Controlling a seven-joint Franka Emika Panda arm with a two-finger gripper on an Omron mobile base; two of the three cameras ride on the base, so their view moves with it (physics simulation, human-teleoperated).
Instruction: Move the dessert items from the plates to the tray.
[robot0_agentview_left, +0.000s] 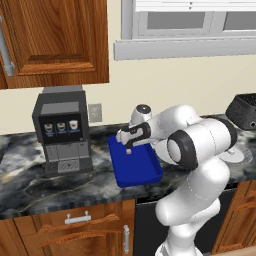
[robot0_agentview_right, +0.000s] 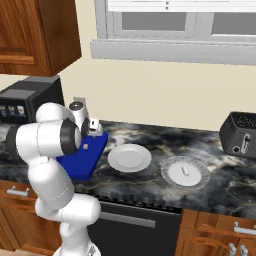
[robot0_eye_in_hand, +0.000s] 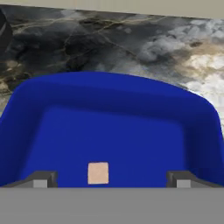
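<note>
The deep-blue tray (robot0_agentview_left: 137, 170) (robot0_agentview_right: 80, 160) (robot0_eye_in_hand: 109, 127) lies on the dark marble counter, right of the coffee machine. A tan cube-like dessert piece (robot0_agentview_left: 129, 150) (robot0_agentview_right: 86, 146) (robot0_eye_in_hand: 98, 173) rests on the tray floor. My gripper (robot0_agentview_left: 131, 144) (robot0_agentview_right: 90, 137) (robot0_eye_in_hand: 111, 181) hangs just above it, open, with the fingertips (robot0_eye_in_hand: 41, 179) wide apart on either side and nothing held. To the tray's right sits the plain white plate (robot0_agentview_right: 129, 157), bare. Further right, the pale grey plate (robot0_agentview_right: 200, 175) holds the white oblong stick (robot0_agentview_right: 185, 170).
A black and grey coffee machine (robot0_agentview_left: 62, 130) (robot0_agentview_right: 27, 102) stands left of the tray. A dark toaster (robot0_agentview_right: 241, 135) (robot0_agentview_left: 244, 111) sits at the far right of the counter. Wooden cabinets hang above and a window sill runs behind.
</note>
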